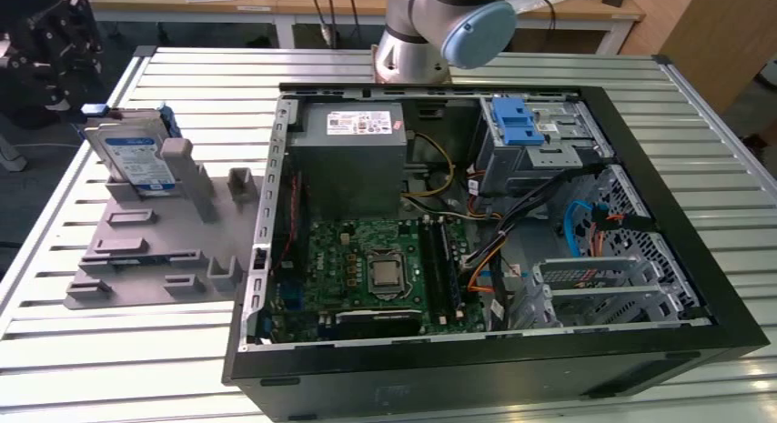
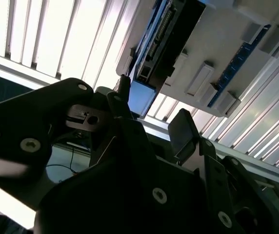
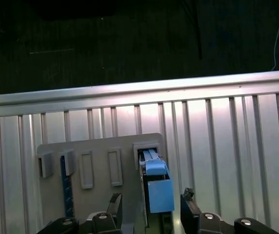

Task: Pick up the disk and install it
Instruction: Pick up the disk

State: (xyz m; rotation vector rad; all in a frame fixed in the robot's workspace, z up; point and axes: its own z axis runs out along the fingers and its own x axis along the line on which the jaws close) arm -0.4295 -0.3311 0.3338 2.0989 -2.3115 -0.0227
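The disk (image 1: 136, 157) stands on edge in a grey fixture plate (image 1: 146, 250) at the exterior view's left, its blue-and-white label facing out and a blue frame along its edges. My black gripper (image 1: 55, 55) hangs just beyond the disk's far end. In the first wrist view my gripper (image 3: 151, 202) is open, and the disk's blue end (image 3: 156, 190) sits between the two fingertips with a gap on each side. The second wrist view shows the disk (image 2: 161, 44) edge-on past my gripper (image 2: 154, 114).
An open black computer case (image 1: 486, 368) lies on the slatted metal table (image 1: 122, 368), to the exterior view's right of the fixture. Inside are a green motherboard (image 1: 364, 268), a grey power supply (image 1: 352, 136) and a drive cage with a blue latch (image 1: 519, 123). The arm's base (image 1: 419, 41) stands behind the case.
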